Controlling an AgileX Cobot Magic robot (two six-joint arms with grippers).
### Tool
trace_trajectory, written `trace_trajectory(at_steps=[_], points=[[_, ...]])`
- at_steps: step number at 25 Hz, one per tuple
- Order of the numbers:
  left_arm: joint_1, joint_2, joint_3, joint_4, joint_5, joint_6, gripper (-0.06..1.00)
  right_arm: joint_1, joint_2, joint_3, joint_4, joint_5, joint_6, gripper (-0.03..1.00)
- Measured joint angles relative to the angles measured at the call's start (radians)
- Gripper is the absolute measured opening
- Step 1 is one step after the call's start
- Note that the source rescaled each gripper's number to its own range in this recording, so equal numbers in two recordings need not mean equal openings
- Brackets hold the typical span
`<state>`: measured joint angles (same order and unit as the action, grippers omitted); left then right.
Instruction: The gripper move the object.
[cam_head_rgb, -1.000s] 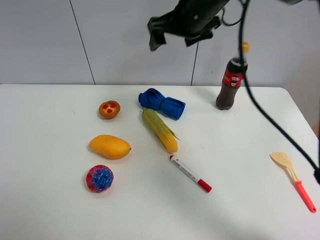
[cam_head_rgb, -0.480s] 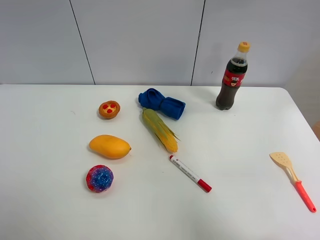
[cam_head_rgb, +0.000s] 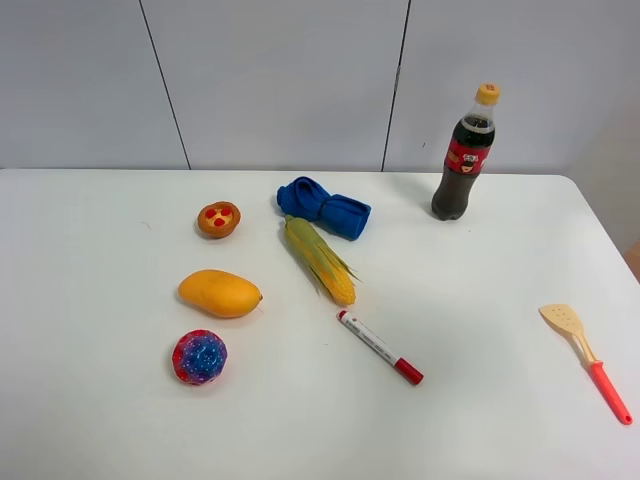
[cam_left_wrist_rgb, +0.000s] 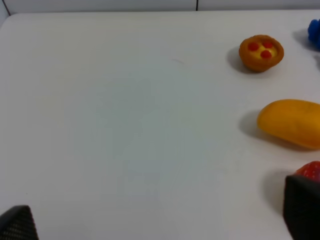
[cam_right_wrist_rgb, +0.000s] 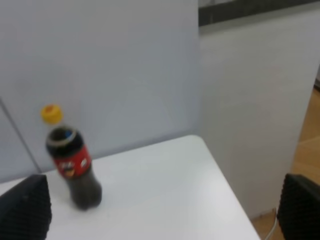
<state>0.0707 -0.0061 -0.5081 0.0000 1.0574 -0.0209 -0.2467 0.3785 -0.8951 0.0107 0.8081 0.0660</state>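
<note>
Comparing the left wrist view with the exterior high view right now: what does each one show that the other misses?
Only the left wrist view shows the left gripper: its dark jaw tips sit in the two lower corners, wide apart, with nothing between them.

Only the exterior high view shows the corn, the marker, the cola bottle and the spatula. No arm appears in it.

Both show the white table, the small tart, the mango, and partly the blue cloth and the ball, which the wrist view clips at its edge.
</note>
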Motion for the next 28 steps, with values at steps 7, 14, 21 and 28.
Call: trace_trajectory(at_steps=[7,14,21,28], points=[[0.000,0.000,0.000,0.000,0.000,0.000,1.00,0.001,-0.302,0.087,-0.011,0.283,-0.113,0.81],[0.000,0.000,0.000,0.000,0.000,0.000,1.00,0.041,-0.334,0.274,0.004,0.299,-0.118,0.80],[0.000,0.000,0.000,0.000,0.000,0.000,1.00,0.047,-0.344,0.400,0.004,0.259,-0.089,0.76],[0.000,0.000,0.000,0.000,0.000,0.000,1.00,0.162,-0.380,0.400,0.003,0.254,-0.088,0.76]])
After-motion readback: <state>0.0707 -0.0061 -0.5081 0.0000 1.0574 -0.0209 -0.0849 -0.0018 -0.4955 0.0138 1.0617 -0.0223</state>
